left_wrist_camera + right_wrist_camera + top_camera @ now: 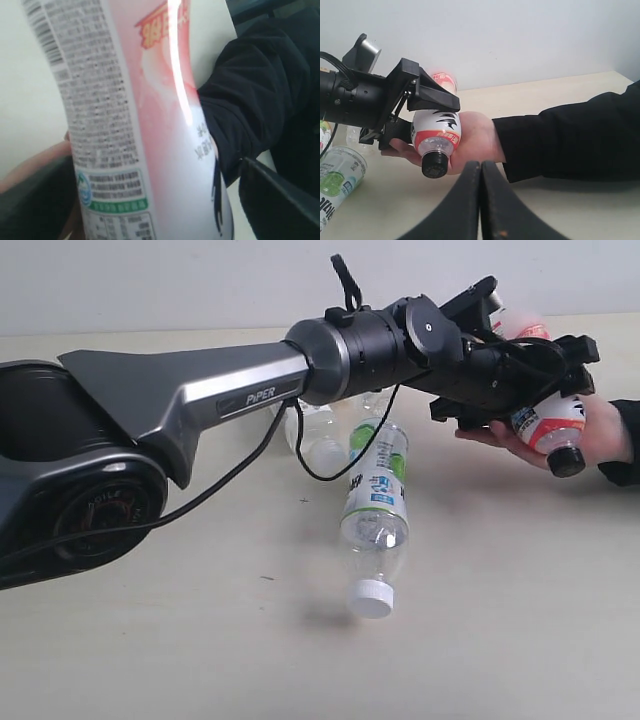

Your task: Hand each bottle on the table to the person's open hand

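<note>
The table [500,620] is carrying the green-and-white bottle [377,510] and a clear bottle [315,435] (both awaiting you); the person's hand [475,137] is cradling the pink-labelled bottle [437,132], your left gripper [426,120] standing spread around it, right gripper [481,167] pinched closed, empty.

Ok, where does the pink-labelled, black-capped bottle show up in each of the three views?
Exterior view: the bottle is at the far right, lying on the person's hand, cap pointing down.
Left wrist view: the bottle fills the middle, label close up, cap out of frame.
Right wrist view: the bottle is left of centre on the hand, cap toward the camera.
Shared landmark: the dark sleeve.
</note>
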Robot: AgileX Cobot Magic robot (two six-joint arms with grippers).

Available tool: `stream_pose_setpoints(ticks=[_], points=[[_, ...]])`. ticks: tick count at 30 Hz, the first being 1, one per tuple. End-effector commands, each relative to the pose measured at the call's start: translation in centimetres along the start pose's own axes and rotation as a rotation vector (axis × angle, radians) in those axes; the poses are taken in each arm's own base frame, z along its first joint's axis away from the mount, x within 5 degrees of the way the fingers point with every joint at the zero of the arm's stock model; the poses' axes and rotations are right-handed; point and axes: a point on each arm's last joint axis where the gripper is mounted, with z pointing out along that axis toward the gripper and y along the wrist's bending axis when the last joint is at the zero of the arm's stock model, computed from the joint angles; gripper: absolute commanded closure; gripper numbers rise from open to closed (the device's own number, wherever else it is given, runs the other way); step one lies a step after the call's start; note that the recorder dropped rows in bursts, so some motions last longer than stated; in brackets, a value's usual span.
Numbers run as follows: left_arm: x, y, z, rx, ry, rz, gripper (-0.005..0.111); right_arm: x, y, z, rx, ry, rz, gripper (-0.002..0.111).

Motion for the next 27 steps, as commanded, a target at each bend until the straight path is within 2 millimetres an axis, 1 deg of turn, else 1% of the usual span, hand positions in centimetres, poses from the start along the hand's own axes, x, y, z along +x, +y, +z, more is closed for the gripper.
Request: stream_pose_setpoints(ticks=[1, 4, 9, 12, 19, 22, 27], points=[[-0.5, -1.1, -0.9, 0.018, 0.006, 0.045, 0.016, 0.0, 0.0, 0.0, -0.004, -0.009, -0.004, 0.108], [-0.6, -1.0, -1.0, 0.018, 0.015, 0.048, 0.012, 0.0, 0.0, 0.0, -0.004, -0.009, -0.004, 0.108], [-0.8, -0.8, -1.4, 0.015, 0.042, 0.081, 0.011, 0.0, 0.0, 0.0, -0.004, -0.009, -0.004, 0.108], [-1.5, -1.1, -2.3, 0.021, 0.058, 0.098, 0.011, 0.0, 0.0, 0.0, -0.004, -0.009, -0.004, 0.108], [-3.0, -2.7, -4.9, 0.035, 0.074, 0.161, 0.012, 0.0, 0.0, 0.0, -0.004, -0.009, -0.004, 0.108], [-3.6, -3.0, -6.0, 0.04, 0.091, 0.166, 0.018, 0.0, 0.0, 0.0, -0.004, -0.009, -0.004, 0.108], [-4.5, -3.2, -8.2, 0.035, 0.167, 0.233, 0.041, 0.0, 0.0, 0.0, -0.004, -0.009, -0.004, 0.108]])
